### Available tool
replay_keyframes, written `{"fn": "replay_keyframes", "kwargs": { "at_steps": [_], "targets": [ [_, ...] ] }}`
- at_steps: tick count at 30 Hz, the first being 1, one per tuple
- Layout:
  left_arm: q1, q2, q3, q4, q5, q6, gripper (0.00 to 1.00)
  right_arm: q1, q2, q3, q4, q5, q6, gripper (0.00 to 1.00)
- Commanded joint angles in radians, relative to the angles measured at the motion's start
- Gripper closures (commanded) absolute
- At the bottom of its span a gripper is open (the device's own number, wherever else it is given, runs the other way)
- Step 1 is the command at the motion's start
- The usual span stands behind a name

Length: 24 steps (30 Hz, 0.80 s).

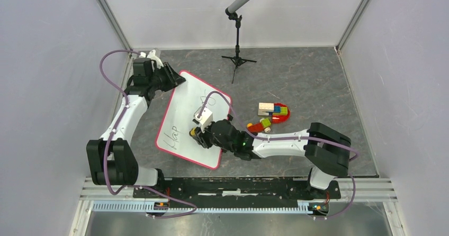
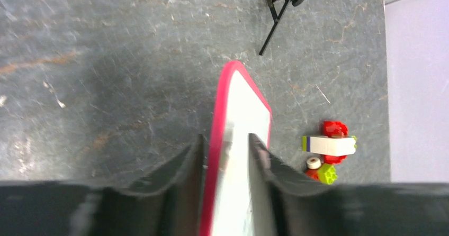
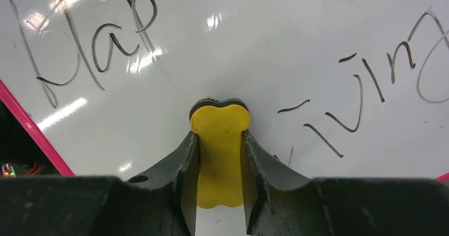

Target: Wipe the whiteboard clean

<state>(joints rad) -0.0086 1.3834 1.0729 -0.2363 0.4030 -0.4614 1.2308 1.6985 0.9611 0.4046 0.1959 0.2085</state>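
The whiteboard (image 1: 182,111), white with a red-pink frame, lies slanted on the grey table. Black handwriting (image 3: 95,40) remains on its near part, with more strokes (image 3: 381,77) toward the far end. My right gripper (image 3: 219,135) is shut on a yellow eraser (image 3: 219,125) whose dark pad rests on the whiteboard (image 3: 238,45) between the two patches of writing. My left gripper (image 2: 226,138) is at the board's far left corner. Its jaws straddle the whiteboard (image 2: 243,103) edge with a little slack on each side, so it is open.
A pile of coloured toy blocks (image 1: 272,114) on a red plate sits just right of the board, also visible as blocks (image 2: 328,148) in the left wrist view. A microphone on a black tripod (image 1: 237,56) stands at the back. Pale walls enclose the table.
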Motion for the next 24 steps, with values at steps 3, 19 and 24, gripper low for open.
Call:
{"fn": "replay_keyframes", "kwargs": {
  "at_steps": [3,19,24],
  "targets": [
    [-0.017,-0.056,-0.025,-0.059,-0.063,-0.054,0.36,0.007,-0.018,0.002,-0.114,-0.015,-0.001,0.80],
    [-0.011,-0.329,-0.165,-0.248,-0.217,0.023,0.19,0.007,0.013,0.099,-0.126,-0.057,-0.016,0.80],
    [-0.011,-0.338,-0.193,-0.252,-0.185,0.053,0.40,0.008,0.026,0.130,-0.113,-0.064,-0.013,0.80]
  ]
}}
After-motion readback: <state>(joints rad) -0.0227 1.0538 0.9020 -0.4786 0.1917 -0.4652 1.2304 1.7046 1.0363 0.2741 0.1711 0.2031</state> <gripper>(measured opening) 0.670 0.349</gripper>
